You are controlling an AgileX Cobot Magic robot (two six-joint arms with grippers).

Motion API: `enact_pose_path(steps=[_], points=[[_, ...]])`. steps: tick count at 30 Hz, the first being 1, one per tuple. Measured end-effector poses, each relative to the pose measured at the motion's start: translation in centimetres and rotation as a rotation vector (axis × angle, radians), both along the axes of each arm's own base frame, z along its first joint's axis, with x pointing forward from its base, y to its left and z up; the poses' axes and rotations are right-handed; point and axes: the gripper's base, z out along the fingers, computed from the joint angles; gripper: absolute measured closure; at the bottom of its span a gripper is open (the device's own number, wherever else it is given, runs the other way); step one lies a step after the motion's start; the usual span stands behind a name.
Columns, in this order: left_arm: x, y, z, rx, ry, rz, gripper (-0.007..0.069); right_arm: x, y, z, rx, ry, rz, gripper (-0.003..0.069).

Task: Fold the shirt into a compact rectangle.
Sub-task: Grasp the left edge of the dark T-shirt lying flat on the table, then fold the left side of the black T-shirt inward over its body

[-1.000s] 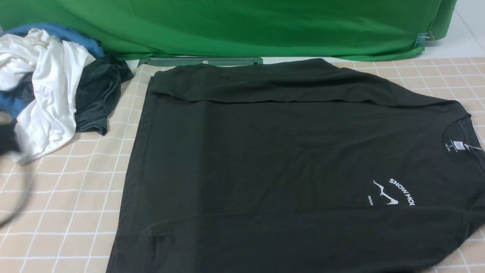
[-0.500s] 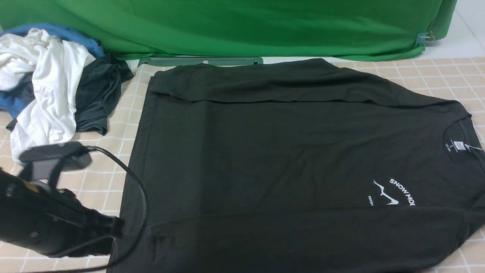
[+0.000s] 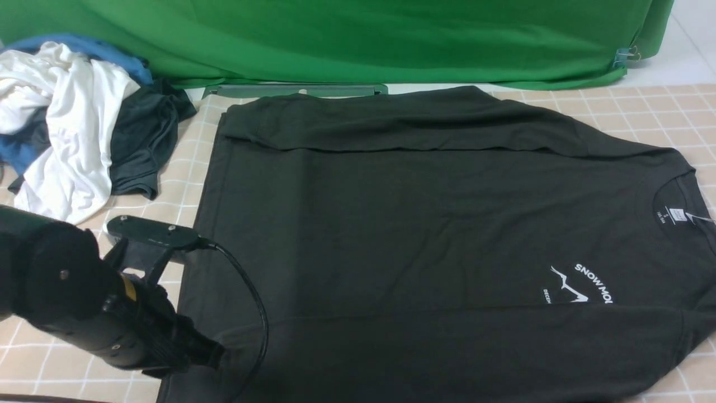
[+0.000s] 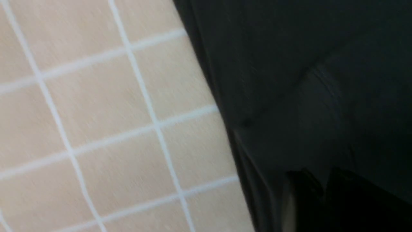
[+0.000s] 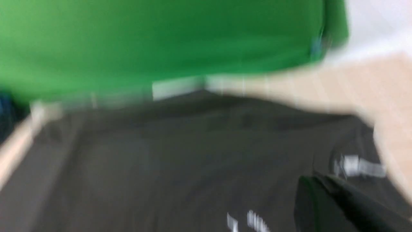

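Note:
The black shirt [image 3: 391,224] lies spread flat on the checked tablecloth, its far sleeve folded in over the body. Its white mountain logo [image 3: 579,285] and neck label [image 3: 678,215] face up at the right. My left gripper [image 3: 218,354] reaches in from the lower left and sits low over the shirt's near left corner. In the left wrist view its fingertips [image 4: 325,175] stand a narrow gap apart over the shirt [image 4: 305,64], nothing clamped. The right arm is outside the front view. The blurred right wrist view shows my right gripper [image 5: 313,180] shut and empty above the shirt [image 5: 193,154], near the neck label [image 5: 357,166].
A pile of white, blue and dark grey clothes [image 3: 72,129] sits at the far left. A green backdrop [image 3: 358,39] hangs along the back, with a green bar [image 3: 296,89] at its foot. Bare tablecloth [image 3: 112,313] shows left of the shirt.
My left arm has swung in from the left edge of the front view and come to the shirt's near left corner. The shirt has not moved.

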Motion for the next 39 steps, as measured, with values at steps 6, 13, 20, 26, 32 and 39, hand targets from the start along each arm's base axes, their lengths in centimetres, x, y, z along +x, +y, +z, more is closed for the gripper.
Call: enact_pose_path(steps=[6, 13, 20, 26, 32, 39], points=[[1.4, -0.4, -2.1, 0.017, -0.004, -0.016, 0.0228, 2.8, 0.8, -2.8, 0.004, 0.28, 0.128, 0.0606], [2.2, -0.6, -3.8, 0.03, 0.027, -0.018, 0.0158, 3.4, 1.1, -3.2, 0.011, 0.314, 0.161, 0.0592], [2.3, -0.9, -3.7, 0.036, 0.071, -0.018, 0.0431, 3.4, 1.1, -3.1, 0.014, 0.311, 0.162, 0.0588], [2.5, -1.0, -2.6, 0.071, 0.172, -0.025, 0.0573, 3.4, 1.1, -3.1, 0.015, 0.312, 0.162, 0.0588], [2.7, -1.1, 1.3, 0.061, 0.147, -0.027, 0.0573, 3.4, 1.1, -3.2, 0.016, 0.314, 0.163, 0.0587], [4.6, -1.7, 7.2, -0.001, -0.039, -0.026, 0.0573, 3.5, 1.1, -3.1, 0.015, 0.3, 0.157, 0.0575]])
